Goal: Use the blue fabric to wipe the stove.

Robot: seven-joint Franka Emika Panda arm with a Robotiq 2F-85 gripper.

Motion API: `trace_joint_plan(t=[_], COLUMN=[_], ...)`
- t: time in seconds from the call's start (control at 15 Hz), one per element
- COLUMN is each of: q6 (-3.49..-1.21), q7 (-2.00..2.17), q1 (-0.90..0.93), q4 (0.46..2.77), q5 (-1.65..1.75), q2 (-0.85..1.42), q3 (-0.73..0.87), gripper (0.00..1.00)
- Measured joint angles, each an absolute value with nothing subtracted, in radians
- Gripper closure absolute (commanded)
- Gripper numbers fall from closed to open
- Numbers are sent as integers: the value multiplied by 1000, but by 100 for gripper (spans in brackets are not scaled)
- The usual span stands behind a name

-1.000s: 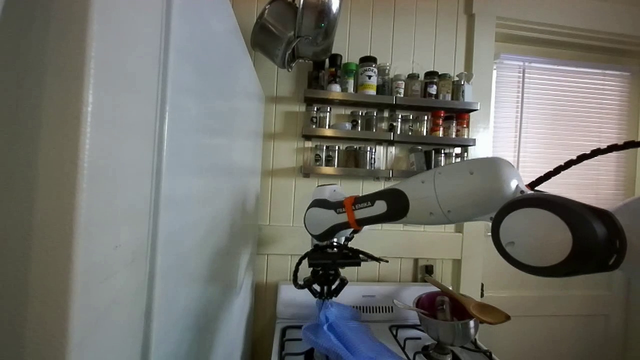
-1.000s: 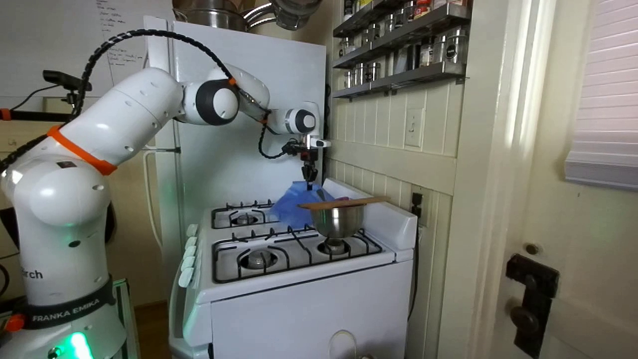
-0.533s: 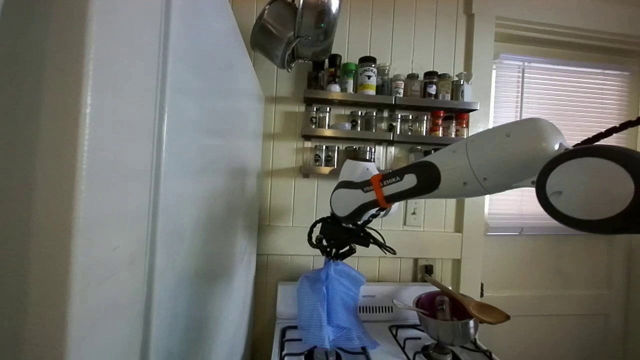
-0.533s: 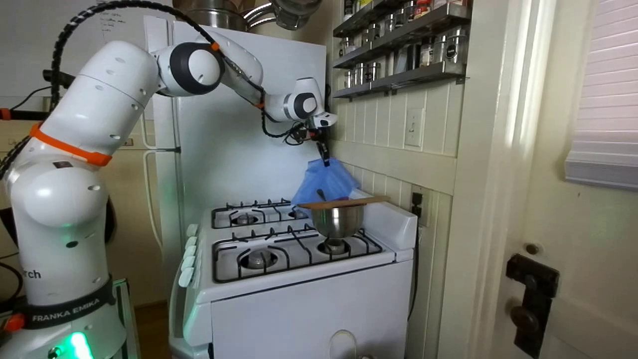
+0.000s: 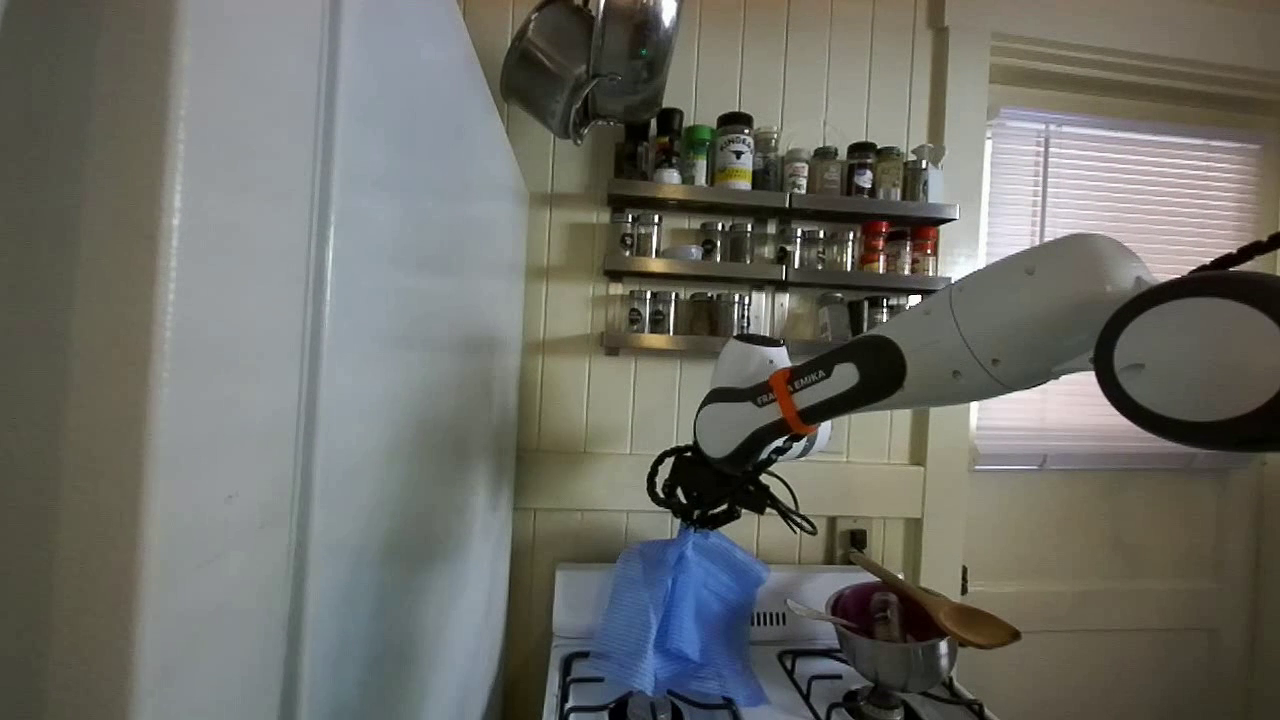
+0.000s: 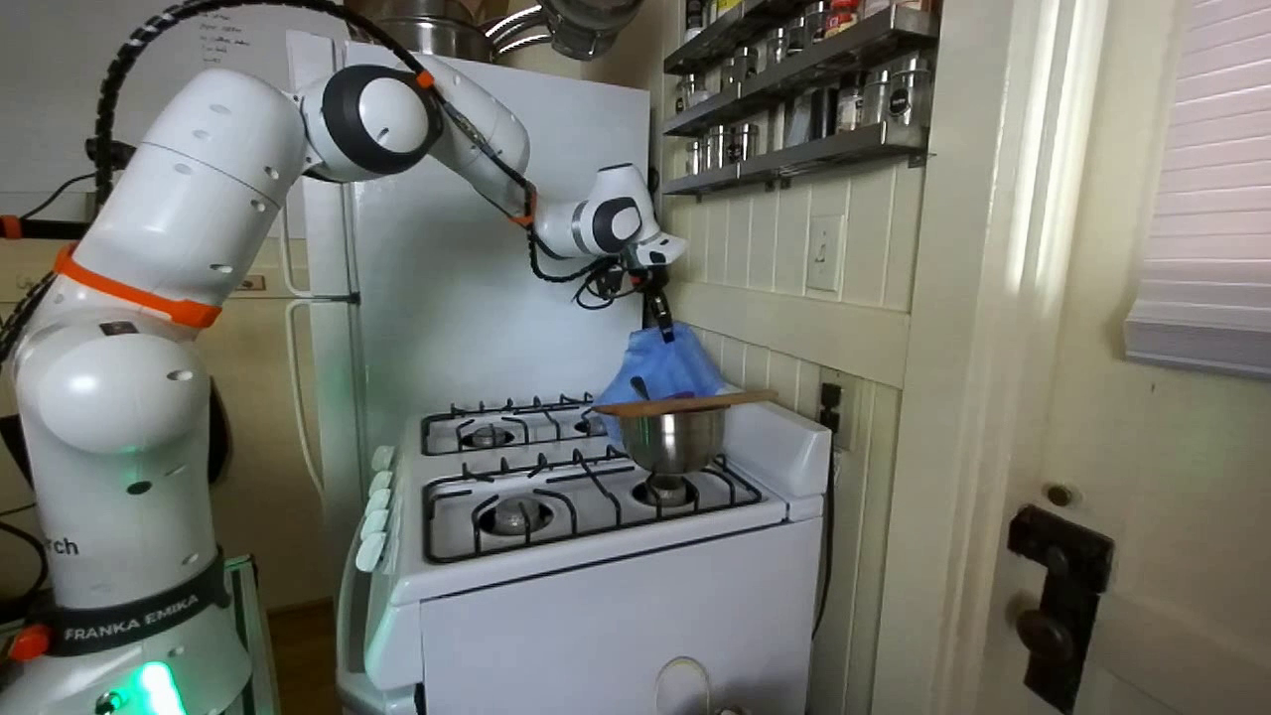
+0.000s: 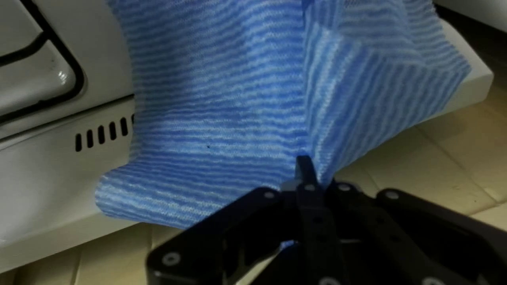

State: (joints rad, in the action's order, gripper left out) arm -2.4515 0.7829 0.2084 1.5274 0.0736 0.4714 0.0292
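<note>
- Blue fabric hangs over the rear of the stove, pinched in the claw.
- Likely step: positioning it to wipe.
- It probably needs lowering next, then sweeping clear of the bowl.

The bent arm holds its tool tilted downward, jaws together.

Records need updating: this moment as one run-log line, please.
gripper: shut; held: blue fabric, hanging over stove; stove contact: unclear; metal bowl: on stove, wooden spoon across top
</note>
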Motion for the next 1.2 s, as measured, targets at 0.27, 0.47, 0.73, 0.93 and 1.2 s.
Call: trace_joint_plan(t=[0.27, 0.47, 0.73, 0.93, 1.2], q6=[-2451, -2445, -2377, -2307, -2256], q7=[783, 781, 780, 787, 828], q1=[219, 212, 195, 184, 182], q4=[1448, 1382, 1304, 1268, 1249], q5=[81, 77, 57, 51, 50], q2=[525, 586, 666, 703, 706], q3=[36, 42, 46, 58, 77], gripper=[100, 100, 100, 100, 100])
